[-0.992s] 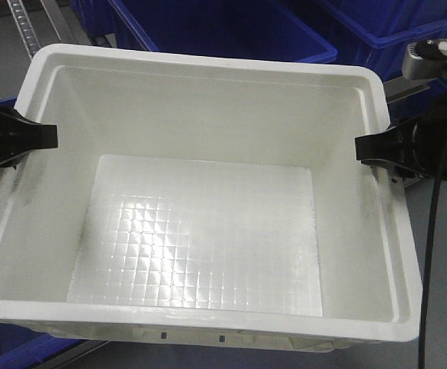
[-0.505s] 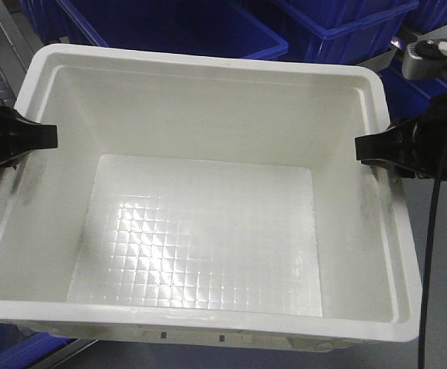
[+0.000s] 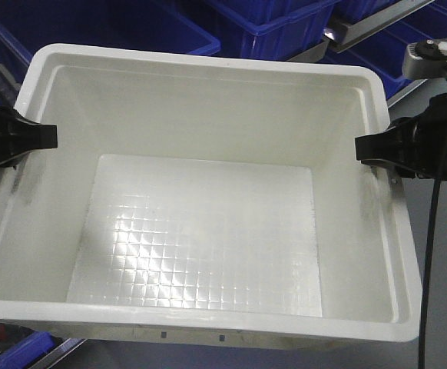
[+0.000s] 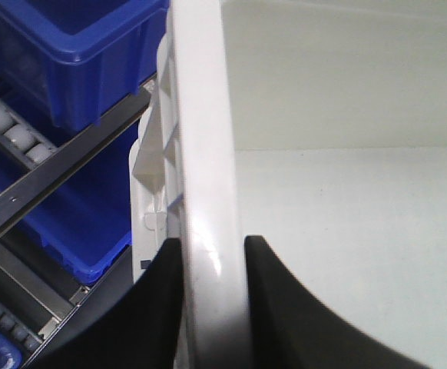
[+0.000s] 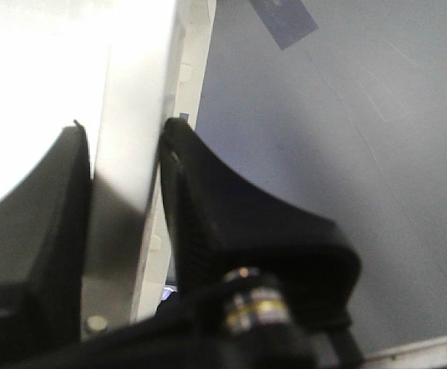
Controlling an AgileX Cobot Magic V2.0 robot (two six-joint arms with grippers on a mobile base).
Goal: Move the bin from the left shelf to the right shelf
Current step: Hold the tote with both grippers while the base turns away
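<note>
The large white bin (image 3: 200, 223) with a grid-textured floor fills the front view and is empty. My left gripper (image 3: 35, 137) is shut on its left rim, and my right gripper (image 3: 369, 147) is shut on its right rim. In the left wrist view the black fingers (image 4: 285, 307) pinch the thick rim (image 4: 204, 154) from both sides. In the right wrist view the gripper (image 5: 127, 146) clamps the right wall (image 5: 135, 115). The bin's black print is hidden. A lane of roller wheels (image 4: 12, 131) shows beside the bin; I cannot tell which shelf it belongs to.
Blue plastic crates (image 3: 269, 19) sit behind the bin on rack lanes, and more show in the left wrist view (image 4: 70, 54). A metal rail (image 3: 369, 27) runs at the upper right. Grey floor (image 5: 323, 115) lies to the right of the bin.
The blue crates and rails behind the bin have slid to the left in the front view. The bin and both grippers keep the same place in the frame, still clamped.
</note>
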